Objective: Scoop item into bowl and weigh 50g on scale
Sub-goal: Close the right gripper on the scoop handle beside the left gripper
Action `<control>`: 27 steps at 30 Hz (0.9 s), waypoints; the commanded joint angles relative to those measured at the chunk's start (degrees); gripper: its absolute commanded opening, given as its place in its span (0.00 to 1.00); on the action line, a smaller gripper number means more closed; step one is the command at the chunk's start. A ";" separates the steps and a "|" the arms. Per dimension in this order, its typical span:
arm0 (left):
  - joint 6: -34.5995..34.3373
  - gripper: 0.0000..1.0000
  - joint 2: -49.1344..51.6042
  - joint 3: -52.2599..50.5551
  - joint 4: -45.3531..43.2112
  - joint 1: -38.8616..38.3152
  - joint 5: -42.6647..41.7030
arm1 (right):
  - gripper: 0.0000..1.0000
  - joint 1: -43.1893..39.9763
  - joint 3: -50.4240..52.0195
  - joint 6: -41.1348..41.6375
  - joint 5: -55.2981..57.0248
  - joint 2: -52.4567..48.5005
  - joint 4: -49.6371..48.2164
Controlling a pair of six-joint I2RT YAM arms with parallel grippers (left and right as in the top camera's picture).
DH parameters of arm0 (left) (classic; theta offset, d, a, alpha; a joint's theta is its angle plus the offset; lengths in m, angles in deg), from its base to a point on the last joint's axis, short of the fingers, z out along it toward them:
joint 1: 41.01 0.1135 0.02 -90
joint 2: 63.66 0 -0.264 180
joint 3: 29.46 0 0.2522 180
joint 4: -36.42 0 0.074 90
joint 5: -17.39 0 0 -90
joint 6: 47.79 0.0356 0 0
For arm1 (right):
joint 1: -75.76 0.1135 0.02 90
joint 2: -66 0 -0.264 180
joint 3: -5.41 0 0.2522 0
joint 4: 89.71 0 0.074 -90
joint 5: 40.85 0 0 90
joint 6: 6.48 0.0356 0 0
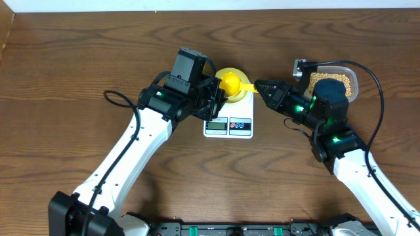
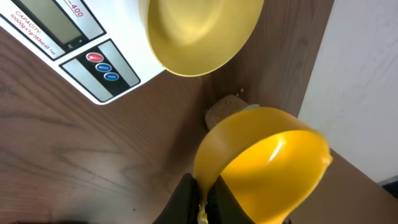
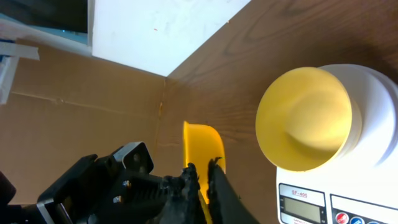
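The white scale (image 1: 228,126) stands mid-table with the pale yellow-green bowl (image 1: 237,97) on it. The bowl looks empty in the left wrist view (image 2: 199,31) and the right wrist view (image 3: 305,118). A bright yellow scoop (image 1: 231,82) hangs above the bowl, and its inside (image 2: 273,162) looks empty. My left gripper (image 2: 204,196) is shut on the scoop's rim. My right gripper (image 3: 203,180) is shut on the scoop's handle (image 1: 248,86). The tan beans (image 1: 319,77) lie in a clear tub at the right, partly hidden by my right arm.
The clear tub (image 1: 354,84) sits behind my right wrist. The scale's display and buttons face the front edge (image 3: 298,208). A cardboard box (image 1: 4,33) stands at the far left, and a white wall runs behind the table.
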State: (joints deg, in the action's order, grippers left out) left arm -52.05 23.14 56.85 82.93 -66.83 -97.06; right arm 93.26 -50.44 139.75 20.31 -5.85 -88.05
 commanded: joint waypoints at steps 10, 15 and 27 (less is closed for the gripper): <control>0.55 0.90 -0.35 -0.33 -0.15 -0.13 0.72 | 0.01 0.39 -1.07 -2.75 0.02 -0.59 0.15; 1.77 0.90 -0.35 -0.33 -0.59 -0.13 0.72 | 0.01 -0.07 -1.07 -8.61 0.00 -0.59 0.13; 35.28 0.90 -0.46 -0.33 -6.08 -0.13 1.07 | 0.01 -7.82 -1.09 -20.41 -7.04 -0.59 -0.55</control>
State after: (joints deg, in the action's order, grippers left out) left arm -31.68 23.14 56.85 76.77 -66.85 -96.43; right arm 88.47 -50.44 124.56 16.82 -5.98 -88.35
